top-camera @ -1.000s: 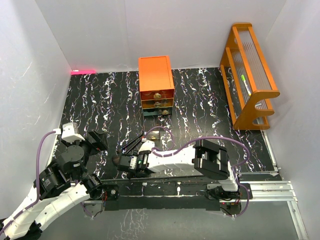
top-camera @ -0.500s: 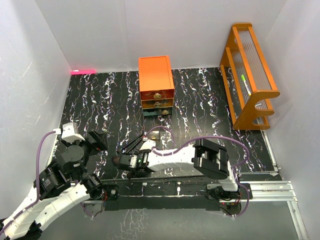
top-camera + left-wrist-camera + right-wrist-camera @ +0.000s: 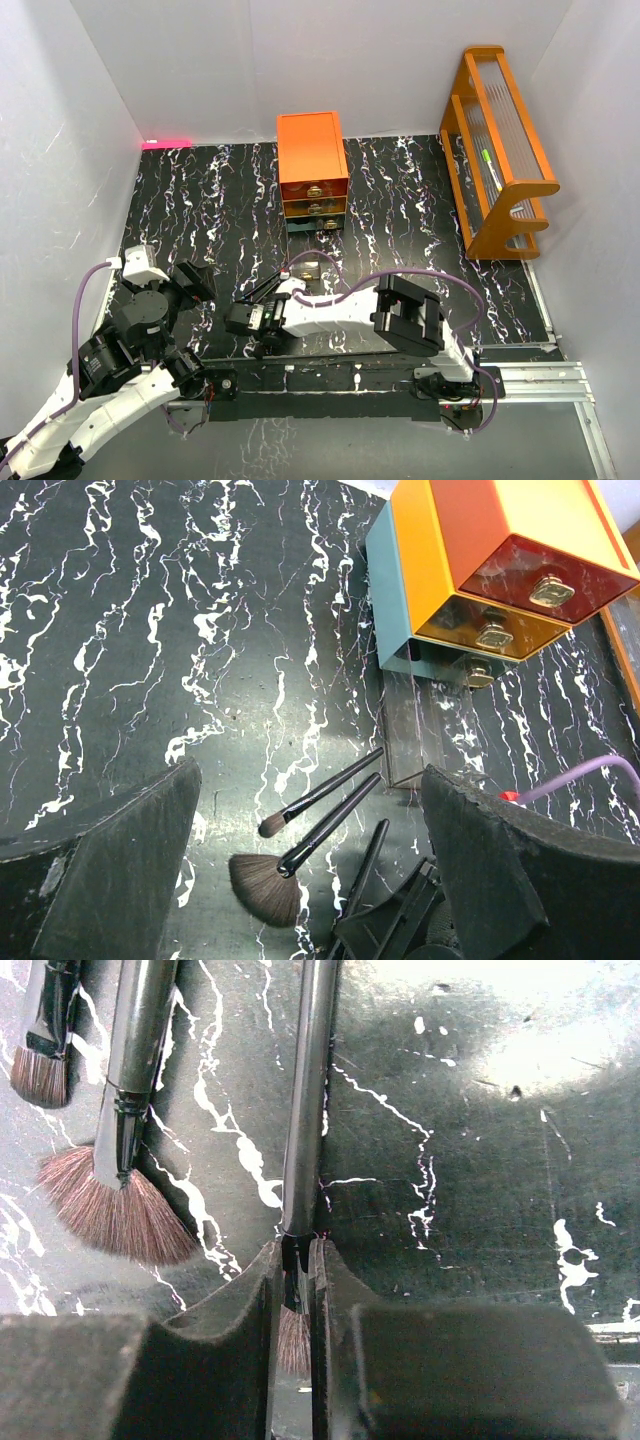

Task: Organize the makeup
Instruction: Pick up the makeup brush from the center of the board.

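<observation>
Three long black brushes lie on the dark marble table. In the right wrist view, my right gripper is shut on the ferrule of one brush, whose brown head shows between the fingers. A fan brush and a small brush lie to its left. In the left wrist view, the small brush, the fan brush and the held brush lie below my open, empty left gripper. From above, the right gripper is at the front centre-left and the left gripper is just left of the brushes.
The orange drawer chest stands at the back centre and also shows in the left wrist view. Its clear bottom drawer is pulled open. The orange wooden rack stands at the back right. White walls enclose the table.
My right gripper has shifted a little to the left along the table's front, still shut on the brush. The left arm has not moved.
</observation>
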`<control>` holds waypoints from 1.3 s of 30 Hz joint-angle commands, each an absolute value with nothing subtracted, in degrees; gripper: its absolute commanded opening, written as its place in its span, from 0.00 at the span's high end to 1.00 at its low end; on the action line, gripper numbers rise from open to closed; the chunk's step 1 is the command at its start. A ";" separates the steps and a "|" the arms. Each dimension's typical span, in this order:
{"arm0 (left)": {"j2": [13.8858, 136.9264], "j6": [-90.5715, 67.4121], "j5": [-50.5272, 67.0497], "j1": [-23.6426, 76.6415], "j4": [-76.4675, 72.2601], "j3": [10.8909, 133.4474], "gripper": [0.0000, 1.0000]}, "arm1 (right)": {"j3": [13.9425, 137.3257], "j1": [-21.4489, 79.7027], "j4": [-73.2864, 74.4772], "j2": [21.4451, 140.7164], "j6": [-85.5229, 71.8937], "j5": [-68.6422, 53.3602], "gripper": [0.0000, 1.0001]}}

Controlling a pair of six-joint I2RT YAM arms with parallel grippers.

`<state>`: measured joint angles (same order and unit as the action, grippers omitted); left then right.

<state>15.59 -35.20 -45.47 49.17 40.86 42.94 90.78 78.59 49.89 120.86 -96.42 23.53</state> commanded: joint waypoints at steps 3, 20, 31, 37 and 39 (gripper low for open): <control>15.81 -35.38 -46.72 48.95 41.49 43.23 0.09 | 85.31 78.39 50.60 116.94 -100.35 24.62 0.92; 16.61 -35.60 -47.32 48.90 41.77 43.33 0.09 | 87.27 80.32 36.80 108.66 -73.85 21.32 0.92; 17.20 -35.64 -47.30 48.88 41.84 43.42 0.09 | 94.08 77.82 44.52 106.11 -58.95 24.36 0.92; 17.40 -35.77 -47.28 48.94 41.92 43.40 0.09 | 93.99 65.49 46.12 100.54 -43.83 13.15 0.92; 17.47 -35.81 -47.41 48.89 41.92 43.40 0.09 | 95.25 61.01 48.35 98.62 -39.86 9.48 0.92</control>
<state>16.69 -35.64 -46.09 49.19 41.25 42.94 91.50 69.36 45.39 105.06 -50.57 15.14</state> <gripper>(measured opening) 0.910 0.154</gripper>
